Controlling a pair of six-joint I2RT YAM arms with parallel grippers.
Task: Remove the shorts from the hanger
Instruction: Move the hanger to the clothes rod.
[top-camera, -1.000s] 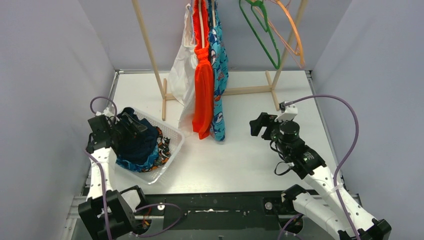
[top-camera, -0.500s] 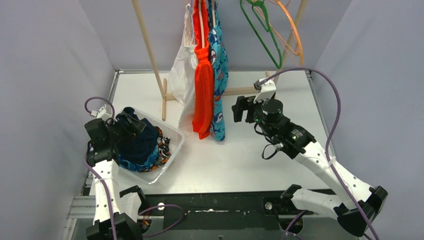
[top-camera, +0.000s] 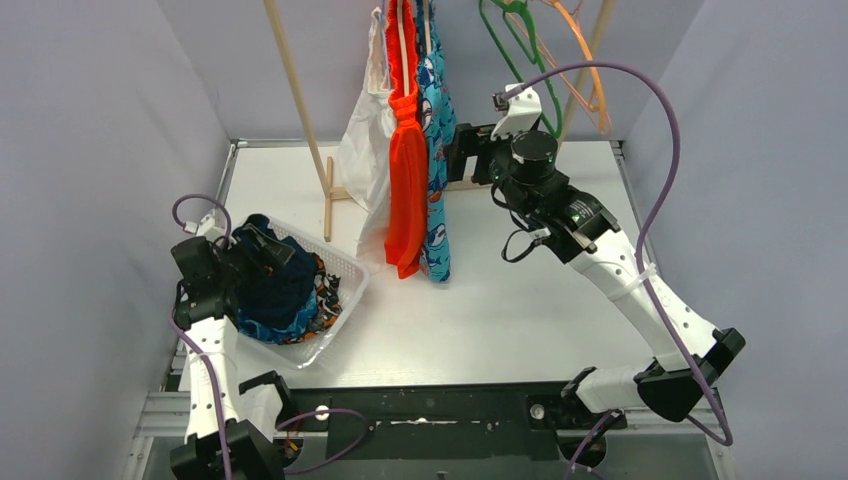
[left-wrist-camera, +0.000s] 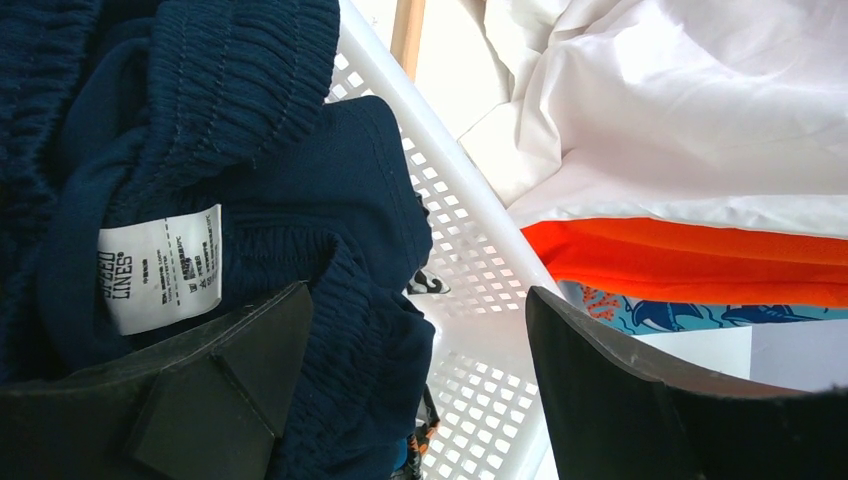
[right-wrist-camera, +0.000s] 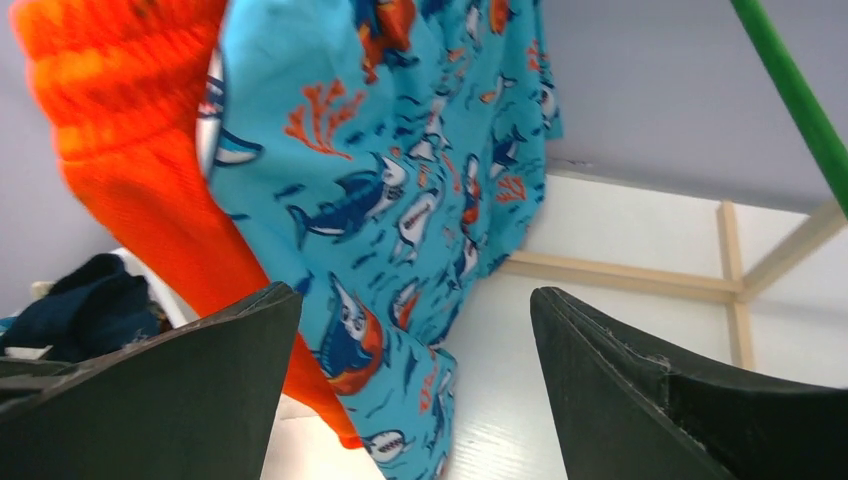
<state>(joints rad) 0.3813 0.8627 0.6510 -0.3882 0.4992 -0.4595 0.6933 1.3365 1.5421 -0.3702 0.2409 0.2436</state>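
Beside hanging teal shark shorts (right-wrist-camera: 400, 190): right end effector (right-wrist-camera: 412, 300), fingers apart, facing fabric.

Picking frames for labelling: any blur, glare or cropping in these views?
Top external: sharp, evenly lit, rack cropped at the top. Left wrist: navy shorts crisp, white cloth nearly washed out. Right wrist: shark shorts slightly soft, claw fingers near-black.

Up at the wooden rack (top-camera: 299, 105), the right gripper (top-camera: 460, 152) hangs just beside the teal shark-print shorts (top-camera: 438, 120), which hang against the bright orange shorts (top-camera: 406, 190). Over on the worktop (top-camera: 520, 300), the left gripper (top-camera: 268, 250) rests above navy shorts (top-camera: 280, 292) heaped in a white basket (top-camera: 350, 270).
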